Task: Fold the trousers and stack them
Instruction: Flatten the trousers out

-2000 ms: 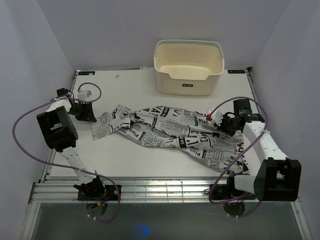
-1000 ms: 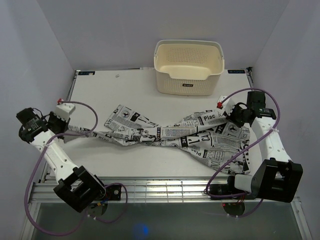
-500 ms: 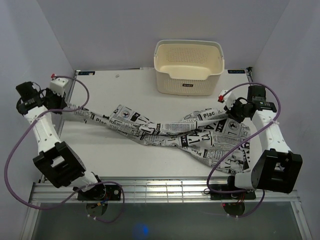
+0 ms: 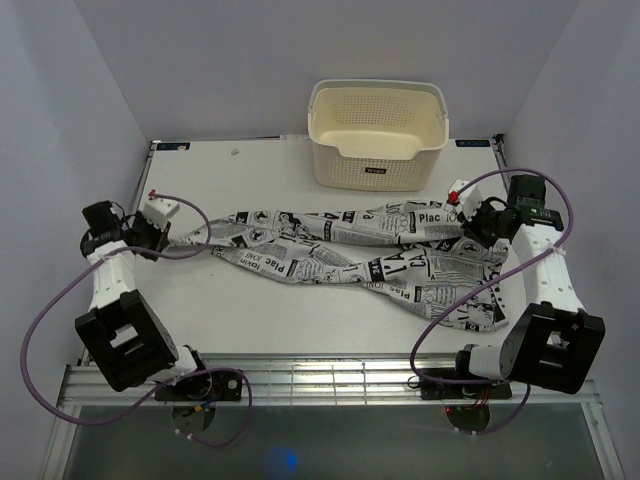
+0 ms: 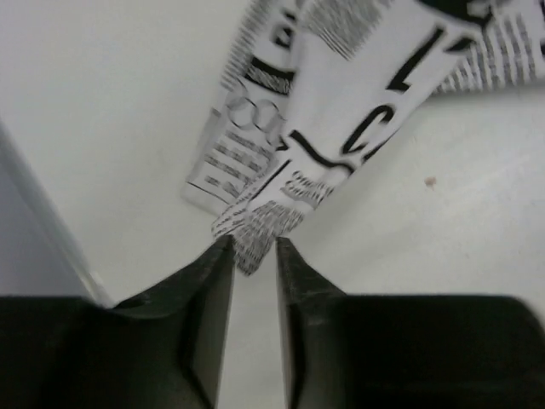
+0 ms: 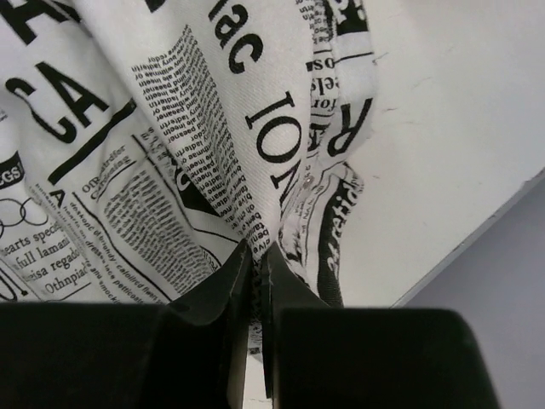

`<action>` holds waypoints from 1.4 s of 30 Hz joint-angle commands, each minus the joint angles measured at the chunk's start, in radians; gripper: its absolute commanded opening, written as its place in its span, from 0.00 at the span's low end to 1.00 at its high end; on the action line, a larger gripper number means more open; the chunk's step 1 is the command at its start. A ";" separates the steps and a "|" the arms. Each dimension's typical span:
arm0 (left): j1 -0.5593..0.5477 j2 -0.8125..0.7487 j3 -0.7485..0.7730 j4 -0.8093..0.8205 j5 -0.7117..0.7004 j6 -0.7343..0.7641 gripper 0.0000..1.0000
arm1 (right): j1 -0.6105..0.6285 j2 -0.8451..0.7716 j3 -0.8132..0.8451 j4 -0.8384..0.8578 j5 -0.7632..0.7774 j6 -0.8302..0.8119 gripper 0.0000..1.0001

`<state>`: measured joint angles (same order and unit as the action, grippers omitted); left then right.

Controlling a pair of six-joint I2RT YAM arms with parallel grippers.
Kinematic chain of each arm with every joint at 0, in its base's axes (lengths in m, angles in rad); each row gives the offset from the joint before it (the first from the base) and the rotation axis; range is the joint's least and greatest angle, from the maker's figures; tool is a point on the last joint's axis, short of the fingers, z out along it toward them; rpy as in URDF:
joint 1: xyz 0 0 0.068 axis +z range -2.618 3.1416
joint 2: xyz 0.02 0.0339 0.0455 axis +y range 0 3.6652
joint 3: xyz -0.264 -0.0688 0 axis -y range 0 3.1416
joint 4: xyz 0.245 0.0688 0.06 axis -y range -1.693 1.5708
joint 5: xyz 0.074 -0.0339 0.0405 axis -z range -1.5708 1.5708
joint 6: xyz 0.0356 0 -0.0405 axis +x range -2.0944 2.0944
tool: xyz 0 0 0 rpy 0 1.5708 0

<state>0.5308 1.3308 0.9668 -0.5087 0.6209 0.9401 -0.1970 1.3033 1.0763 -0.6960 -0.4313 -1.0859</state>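
Table (image 4: 300, 320): white, flat.
Walls (image 4: 250, 60): pale grey.
Trousers (image 4: 340, 255): stretched across the table.
Left gripper (image 5: 253, 256): pinching one end.
Right gripper (image 6: 254, 256): pinching the other.

You've got one pair of trousers (image 4: 340, 250) out there, one basket (image 4: 377, 130), one table (image 4: 250, 180), and two grippers: left gripper (image 5: 254, 256), right gripper (image 6: 255, 256).

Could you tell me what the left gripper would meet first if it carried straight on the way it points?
The trousers: a corner of the cloth sits right between the jaws of the left gripper, though whether it is pinched is unclear.
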 commanded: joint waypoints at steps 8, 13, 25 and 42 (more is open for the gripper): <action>0.167 0.309 0.357 -0.505 0.124 0.238 0.74 | -0.002 0.031 -0.050 -0.088 0.046 -0.172 0.08; 0.077 0.453 0.550 -0.430 0.106 0.085 0.72 | -0.004 0.073 -0.023 -0.079 0.059 -0.157 0.08; -0.046 0.689 0.589 -0.395 -0.093 0.187 0.71 | -0.004 0.103 0.008 -0.080 0.072 -0.146 0.08; -0.071 0.664 0.441 -0.263 -0.230 0.238 0.00 | -0.004 0.113 0.022 -0.089 0.054 -0.123 0.08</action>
<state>0.4595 2.0216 1.4509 -0.7849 0.4358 1.1389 -0.1963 1.4158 1.0523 -0.7609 -0.3695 -1.1851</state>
